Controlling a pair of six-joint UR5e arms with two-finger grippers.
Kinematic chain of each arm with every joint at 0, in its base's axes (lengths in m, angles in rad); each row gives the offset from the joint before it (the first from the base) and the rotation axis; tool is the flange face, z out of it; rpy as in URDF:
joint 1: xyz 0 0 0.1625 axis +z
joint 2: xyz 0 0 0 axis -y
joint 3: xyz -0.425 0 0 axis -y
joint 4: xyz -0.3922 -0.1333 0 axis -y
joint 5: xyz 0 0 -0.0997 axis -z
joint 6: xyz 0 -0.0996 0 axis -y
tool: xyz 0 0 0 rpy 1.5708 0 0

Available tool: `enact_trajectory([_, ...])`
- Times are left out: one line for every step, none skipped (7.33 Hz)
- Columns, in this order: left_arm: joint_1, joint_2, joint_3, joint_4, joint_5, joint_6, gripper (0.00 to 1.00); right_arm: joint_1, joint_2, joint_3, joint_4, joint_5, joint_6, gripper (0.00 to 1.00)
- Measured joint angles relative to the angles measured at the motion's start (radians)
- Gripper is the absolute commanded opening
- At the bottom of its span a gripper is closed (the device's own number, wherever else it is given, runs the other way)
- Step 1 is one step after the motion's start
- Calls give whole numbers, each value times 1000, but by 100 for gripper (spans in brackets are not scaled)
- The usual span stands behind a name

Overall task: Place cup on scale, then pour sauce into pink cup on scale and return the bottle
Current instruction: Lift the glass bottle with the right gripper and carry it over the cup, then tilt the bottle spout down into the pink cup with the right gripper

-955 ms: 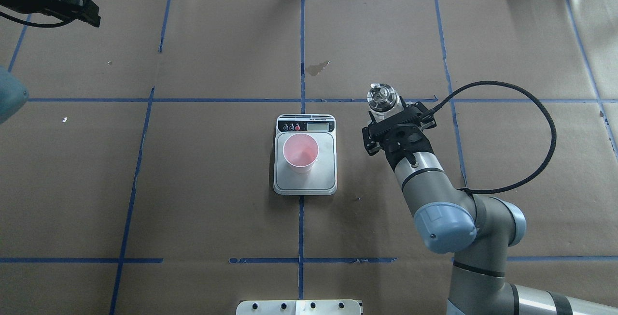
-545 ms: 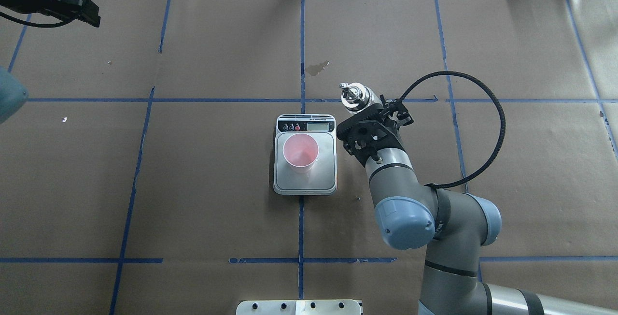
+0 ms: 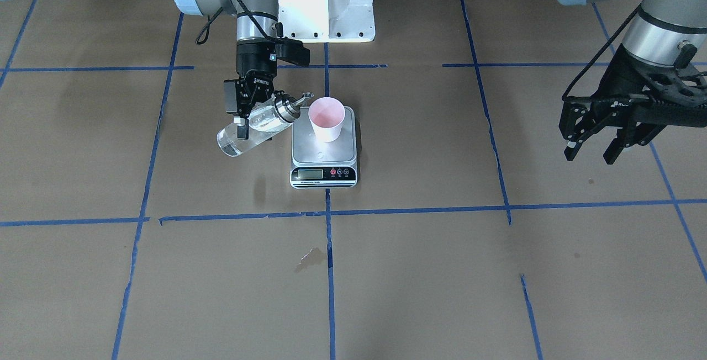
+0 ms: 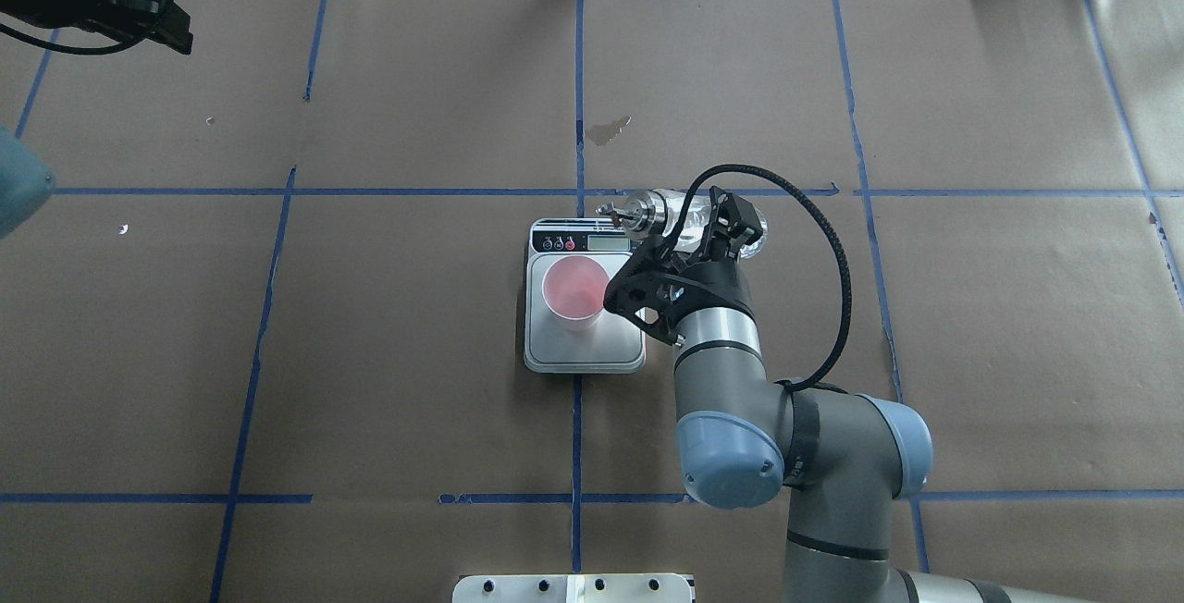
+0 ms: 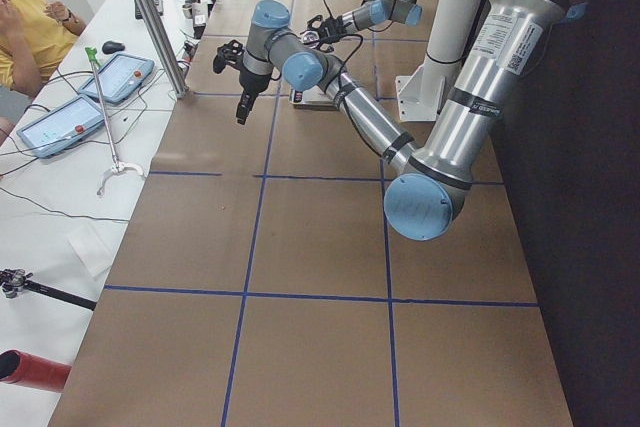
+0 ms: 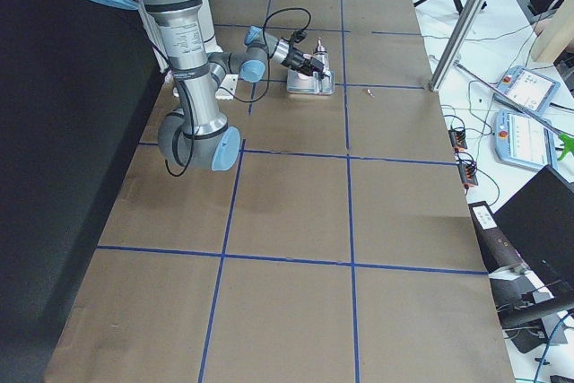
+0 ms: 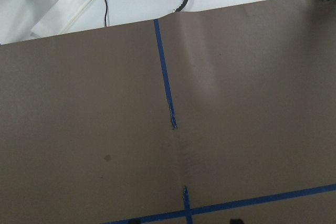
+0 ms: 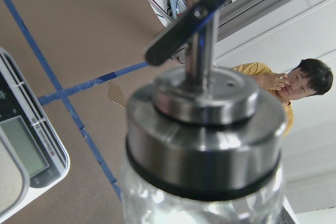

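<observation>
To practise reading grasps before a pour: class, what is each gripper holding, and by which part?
The right gripper holds the bottle by its glass body, fingers clamped on its sides. The left gripper is open and holds nothing.

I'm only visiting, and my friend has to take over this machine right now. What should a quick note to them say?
Right gripper: shut on the bottle, which is tilted spout-first toward the cup.
Left gripper: open, empty, hanging far off to the side.
Done: the cup stands upright on the scale.
Left: no stream is visible yet. Pour the sauce into the cup, then set the bottle back on the table.
</observation>
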Motion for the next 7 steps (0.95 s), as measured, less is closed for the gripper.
enact_trajectory([0, 0, 0, 0, 0, 0, 65, -14, 4, -1, -51, -54, -98, 0])
enact_trajectory([0, 0, -1, 0, -1, 0, 65, -22, 6, -2, -77, -97, -192, 0])
enact_trajectory([0, 0, -2, 0, -1, 0, 65, -30, 6, -5, -88, -124, -241, 0])
enact_trajectory([0, 0, -2, 0, -1, 0, 65, -37, 6, -11, -94, -146, -264, 0])
enact_trajectory([0, 0, -2, 0, -1, 0, 65, -40, 6, -16, -97, -166, -292, 0])
enact_trajectory([0, 0, -4, 0, -2, 0, 65, -40, 11, -20, -98, -188, -344, 0])
enact_trajectory([0, 0, -5, 0, -3, -1, 65, -40, 16, -24, -98, -207, -396, 0])
